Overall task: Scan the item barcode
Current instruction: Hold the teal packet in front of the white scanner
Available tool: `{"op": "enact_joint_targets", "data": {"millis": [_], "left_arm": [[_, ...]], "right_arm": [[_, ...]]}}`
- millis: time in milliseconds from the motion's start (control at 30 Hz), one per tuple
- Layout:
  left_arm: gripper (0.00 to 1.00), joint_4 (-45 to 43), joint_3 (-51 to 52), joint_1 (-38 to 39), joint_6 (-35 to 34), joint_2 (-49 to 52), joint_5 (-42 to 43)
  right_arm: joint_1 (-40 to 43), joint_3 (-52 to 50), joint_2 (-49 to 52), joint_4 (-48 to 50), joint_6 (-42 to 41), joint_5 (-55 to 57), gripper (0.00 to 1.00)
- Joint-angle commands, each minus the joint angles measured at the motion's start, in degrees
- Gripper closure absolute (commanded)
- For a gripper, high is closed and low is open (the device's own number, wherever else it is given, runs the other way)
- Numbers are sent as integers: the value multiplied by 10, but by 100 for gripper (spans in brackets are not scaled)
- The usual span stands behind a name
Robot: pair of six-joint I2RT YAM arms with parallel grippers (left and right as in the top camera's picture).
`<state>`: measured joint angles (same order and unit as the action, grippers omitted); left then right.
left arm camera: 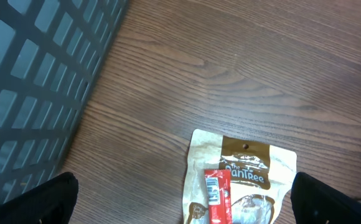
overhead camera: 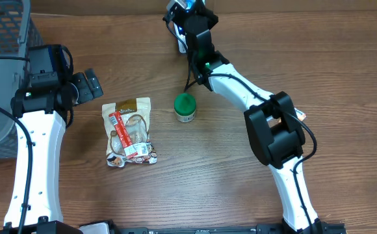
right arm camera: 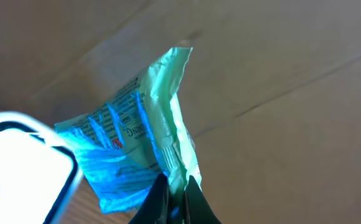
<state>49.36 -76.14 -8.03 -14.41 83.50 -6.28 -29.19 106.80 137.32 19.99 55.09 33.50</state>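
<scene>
My right gripper (right arm camera: 175, 186) is shut on the lower edge of a crumpled packet (right arm camera: 137, 143), lit green and blue, with small print, and holds it upright. A white scanner (right arm camera: 18, 168) with a blue glow stands just left of the packet. From overhead, the right gripper (overhead camera: 190, 14) and the packet (overhead camera: 187, 5) are at the table's far edge. My left gripper (overhead camera: 88, 84) is open and holds nothing. It hovers just beyond the top edge of a tan snack pouch (left arm camera: 246, 168), and both black fingertips (left arm camera: 43, 199) show at the frame's bottom corners.
A red stick packet (left arm camera: 218, 193) with a barcode lies on the tan pouch (overhead camera: 129, 130). A small green-lidded jar (overhead camera: 184, 107) stands mid-table. A grey mesh basket (overhead camera: 0, 39) sits at the far left. A cardboard wall (right arm camera: 280, 93) rises behind the held packet.
</scene>
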Motion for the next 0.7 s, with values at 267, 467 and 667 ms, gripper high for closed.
{"op": "enact_joint_targets", "data": {"millis": [267,467,667], "left_arm": [[0,-1,-9,-2,9,-3,-3],[0,-1,-9,-2,9,-3,-3],[0,-1,-9,-2,9,-3,-3]], "right_arm": [[-9,9,26,-31,-31,28,96],[-31,9,26,-67,-33,29,96],[-49,9,26,-113,-68,30,96]]}}
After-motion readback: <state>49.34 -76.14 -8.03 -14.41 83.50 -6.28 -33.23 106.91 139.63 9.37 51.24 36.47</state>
